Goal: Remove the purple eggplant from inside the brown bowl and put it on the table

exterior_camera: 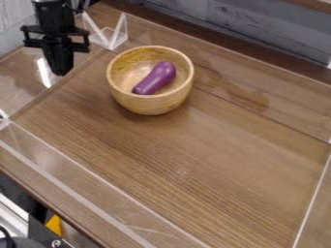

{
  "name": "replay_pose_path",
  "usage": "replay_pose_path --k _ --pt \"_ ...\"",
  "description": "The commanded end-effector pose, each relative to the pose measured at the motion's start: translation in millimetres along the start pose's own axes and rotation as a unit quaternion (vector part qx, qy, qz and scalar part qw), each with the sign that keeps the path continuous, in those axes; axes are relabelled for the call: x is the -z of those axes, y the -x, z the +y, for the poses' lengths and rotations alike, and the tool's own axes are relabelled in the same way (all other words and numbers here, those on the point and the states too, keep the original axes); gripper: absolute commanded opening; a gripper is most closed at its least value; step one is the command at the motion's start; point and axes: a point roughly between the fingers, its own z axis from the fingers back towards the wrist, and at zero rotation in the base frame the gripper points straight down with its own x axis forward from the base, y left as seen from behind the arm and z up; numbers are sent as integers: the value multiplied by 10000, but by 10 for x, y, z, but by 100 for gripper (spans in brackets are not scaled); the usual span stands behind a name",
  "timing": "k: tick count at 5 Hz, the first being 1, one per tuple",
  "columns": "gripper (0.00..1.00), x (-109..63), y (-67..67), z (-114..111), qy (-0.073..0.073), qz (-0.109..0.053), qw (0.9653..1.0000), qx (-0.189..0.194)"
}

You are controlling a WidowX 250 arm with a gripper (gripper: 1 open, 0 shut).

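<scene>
The purple eggplant [157, 78] lies slanted inside the brown bowl [150, 101], which stands on the table [195, 165] toward the back left. My black gripper [60, 69] hangs to the left of the bowl, pointing straight down, a little above the tabletop. Its fingers are shut with nothing between them. It does not touch the bowl.
Clear plastic walls [77, 184] edge the table at the front, left and right. A clear plastic piece [112, 34] stands behind the bowl beside the arm. The wide wooden surface stretches right and in front of the bowl.
</scene>
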Motion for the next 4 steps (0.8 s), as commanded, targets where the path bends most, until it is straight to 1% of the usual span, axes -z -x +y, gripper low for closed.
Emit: replay_pose_path --k 1,2,3,4 --pt "0 -463 -93 -218 -25 -545 9983 202" --pt "0 -610 -137 -486 121 -567 9974 420" --pt "0 -648 -176 -749 201 -569 9959 679" --pt "0 -598 -219 -918 236 -587 9944 848"
